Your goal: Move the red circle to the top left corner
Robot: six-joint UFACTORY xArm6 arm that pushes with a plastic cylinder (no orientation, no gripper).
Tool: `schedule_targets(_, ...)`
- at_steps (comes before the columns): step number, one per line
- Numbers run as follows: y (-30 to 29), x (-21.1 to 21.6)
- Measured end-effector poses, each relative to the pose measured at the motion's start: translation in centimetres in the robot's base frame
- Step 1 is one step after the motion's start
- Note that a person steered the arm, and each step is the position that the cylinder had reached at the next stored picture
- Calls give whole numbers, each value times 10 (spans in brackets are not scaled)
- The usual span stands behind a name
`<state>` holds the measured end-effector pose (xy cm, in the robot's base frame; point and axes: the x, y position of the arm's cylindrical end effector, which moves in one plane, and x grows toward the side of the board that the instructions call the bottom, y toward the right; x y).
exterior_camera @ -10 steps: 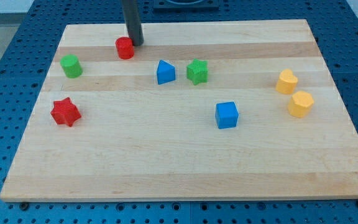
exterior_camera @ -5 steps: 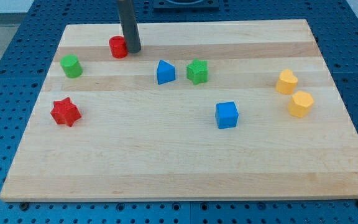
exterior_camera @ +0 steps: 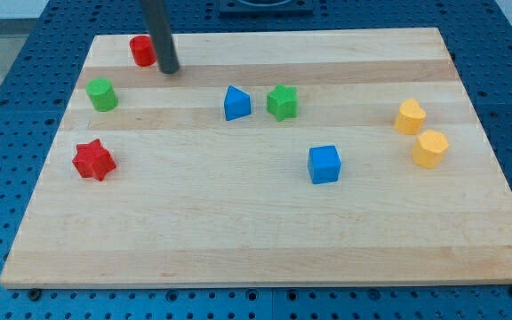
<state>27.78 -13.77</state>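
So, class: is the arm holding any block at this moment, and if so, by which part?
Nothing is held. My tip has no grasp; it only stands against the red circle on that block's right side, near the board's top left corner.

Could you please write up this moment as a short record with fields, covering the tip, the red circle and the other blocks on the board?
board: pale wooden board on a blue perforated table
my tip: at the right edge of the red circle block
red circle block: near the board's top left corner
green cylinder block: below it
red star block: left edge
centre: blue block, green block, blue cube
right: two yellow blocks
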Motion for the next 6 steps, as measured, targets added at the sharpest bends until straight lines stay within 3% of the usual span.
schedule_targets(2, -6, -41)
schedule_targets(4, -67, -47)
schedule_targets(6, -65, -40)
